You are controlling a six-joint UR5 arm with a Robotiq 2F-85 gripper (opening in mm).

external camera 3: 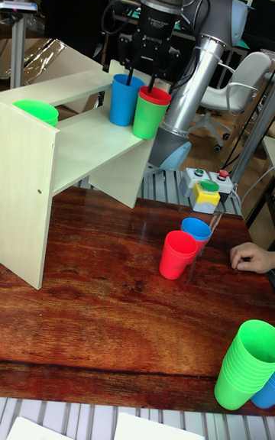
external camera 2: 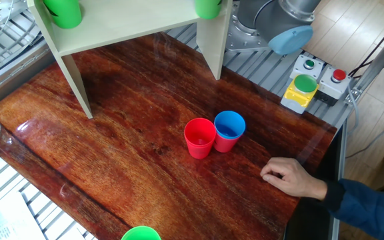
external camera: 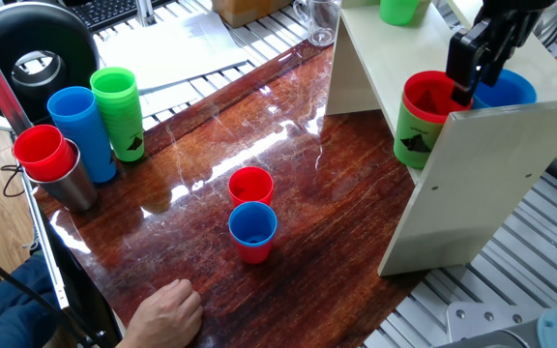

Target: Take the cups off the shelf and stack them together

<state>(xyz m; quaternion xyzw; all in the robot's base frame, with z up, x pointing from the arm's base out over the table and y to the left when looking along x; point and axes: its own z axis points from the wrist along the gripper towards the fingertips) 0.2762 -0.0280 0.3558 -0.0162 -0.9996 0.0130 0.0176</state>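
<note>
On the lower board of the cream shelf (external camera: 482, 184) stand a blue cup (external camera: 511, 89) and a green cup (external camera: 416, 135) with a red cup (external camera: 424, 95) nested inside it. My gripper (external camera 3: 139, 81) hangs over the two from above, open, with one finger in the blue cup (external camera 3: 122, 104) and the other in the red cup (external camera 3: 155, 96). Another green cup (external camera 3: 34, 111) sits on the lower board. Down on the table stand a red cup (external camera: 250, 184) and, beside it, a blue cup (external camera: 252, 224) nested in a red one.
Tall blue (external camera: 83, 130) and green (external camera: 119, 111) cup columns and a steel tumbler (external camera: 66, 179) holding red cups stand at the table's left. A person's hand (external camera: 167, 309) rests near the front edge. A button box (external camera 2: 305, 87) sits beside the arm's base.
</note>
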